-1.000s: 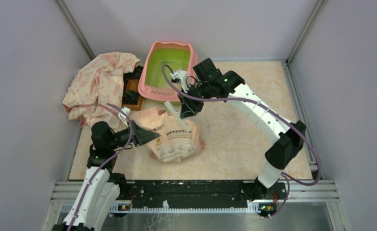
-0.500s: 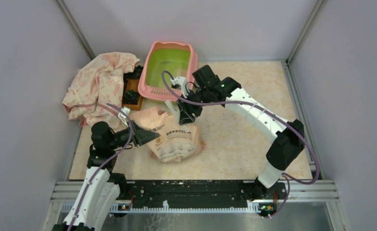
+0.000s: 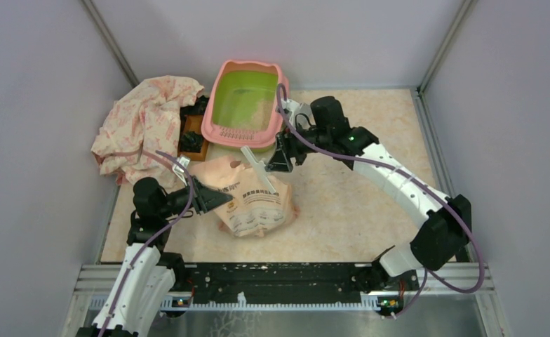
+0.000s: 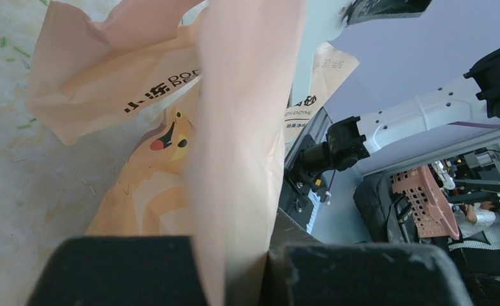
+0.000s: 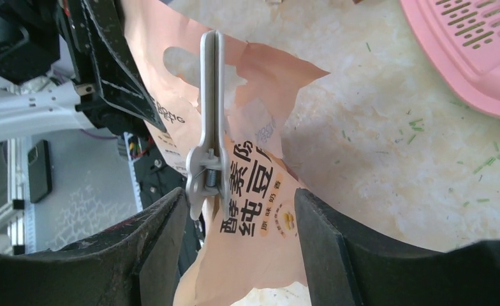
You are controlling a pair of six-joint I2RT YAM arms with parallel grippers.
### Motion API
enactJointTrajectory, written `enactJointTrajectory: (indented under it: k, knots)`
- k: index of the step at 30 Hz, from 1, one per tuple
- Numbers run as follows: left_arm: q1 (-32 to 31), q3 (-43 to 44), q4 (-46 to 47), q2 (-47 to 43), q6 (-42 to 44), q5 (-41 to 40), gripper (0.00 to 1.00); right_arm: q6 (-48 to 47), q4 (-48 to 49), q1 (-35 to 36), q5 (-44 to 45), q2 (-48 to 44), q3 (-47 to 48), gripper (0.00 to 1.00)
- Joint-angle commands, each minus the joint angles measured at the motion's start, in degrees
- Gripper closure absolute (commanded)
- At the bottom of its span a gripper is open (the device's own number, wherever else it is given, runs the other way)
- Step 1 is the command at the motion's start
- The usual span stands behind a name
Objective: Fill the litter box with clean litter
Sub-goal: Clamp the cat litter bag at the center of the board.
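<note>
Top external: litter box (image 3: 238, 134), pink rim and lime-green inside, at the far edge of the bench (image 3: 349, 196), left of centre; long axis runs near to far, slotted short end facing the arms. Litter bag (image 3: 252, 205), peach-pink, just nearside of the box, long axis slanting from far left to near right, crumpled top toward the box, printed face up; print too small to read here. Pale clip (image 3: 258, 168) fixed on the bag's top, lying slantwise. Left fingers (image 3: 211, 199) pressed together on the bag's left edge. Right fingers (image 3: 280, 159) at the clip's right side. Patterned cloth (image 3: 146, 119) heaped at the far left corner. Left wrist: fingers (image 4: 126, 271) pinching a fold of the bag (image 4: 241, 127); legible "WITH ENZYME", bold Chinese characters, cartoon face with open mouth. Right wrist: fingers (image 5: 152, 255) spread, the clip's (image 5: 210, 115) spring end between them, unpinched; clip's jaws closed on the bag (image 5: 260, 210), its large Chinese lettering running sideways; corner of the box's slotted pink rim (image 5: 470, 57) at upper right.
</note>
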Motion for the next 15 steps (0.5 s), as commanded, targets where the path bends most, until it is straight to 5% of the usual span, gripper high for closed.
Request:
enactJointTrajectory:
  k: [1, 15]
  knots:
    - [0.43, 0.71, 4.92, -0.84, -0.52, 1.47, 0.97, 6.35, 8.70, -0.70, -1.67, -4.94, -2.46, 0.39]
    - [0.43, 0.62, 5.09, -0.34, -0.57, 1.46, 0.97, 7.66, 12.51, 0.32, -2.41, -6.74, -6.04, 0.43]
